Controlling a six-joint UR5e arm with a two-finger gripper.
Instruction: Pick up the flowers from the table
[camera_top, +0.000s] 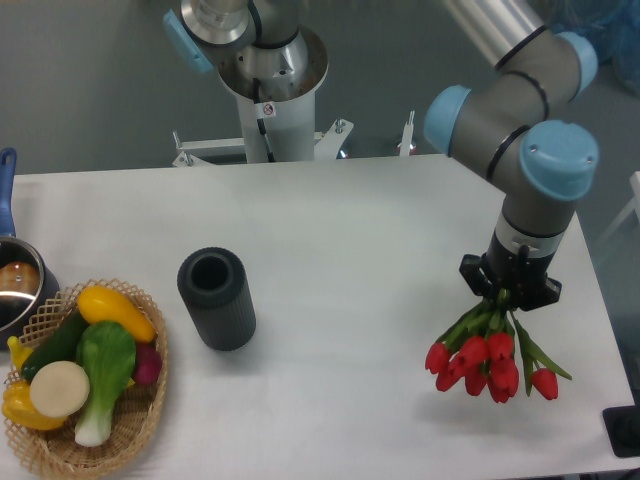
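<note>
claw (506, 292) pinching the flowers (489, 358) by the stems | blooms hang down — likely lifted off the table (350, 230) | 1 dark cylinder vase (216, 297) stands well apart

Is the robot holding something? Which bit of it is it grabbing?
Yes. The gripper holds the flowers by the green stems, with the red blooms hanging lowest, toward the table.

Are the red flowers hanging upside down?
Yes. The red tulips hang blooms-down, green stems gripped above by the black pincer.
</note>
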